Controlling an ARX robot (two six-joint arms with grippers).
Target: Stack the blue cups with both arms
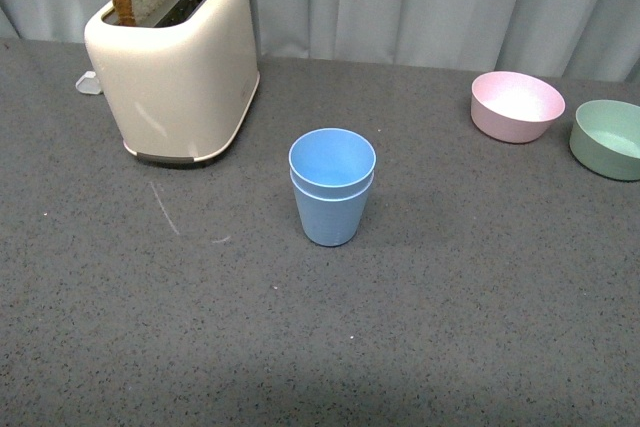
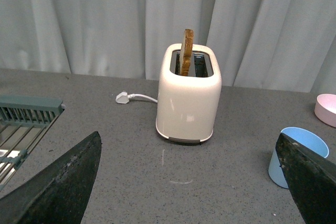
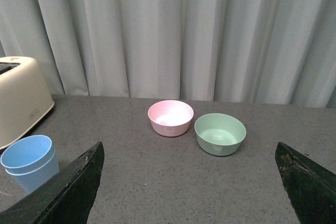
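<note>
On the grey tabletop (image 1: pixel 480 307), between the toaster (image 1: pixel 175 67) and pink bowl (image 1: pixel 517 105), the blue cups (image 1: pixel 332 187) already sit nested upright — stacking looks done — while both arms' jaws gape wide, holding nothing.

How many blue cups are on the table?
2: an outer cup mid-table right of the toaster, and an inner cup nested inside it. None seem hidden.

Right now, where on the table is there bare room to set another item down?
The whole near strip in front of the stacked blue cups is bare. So is the stretch between the cups and the pink bowl. It is tightest at the far right, where the pink bowl and green bowl sit close.
</note>
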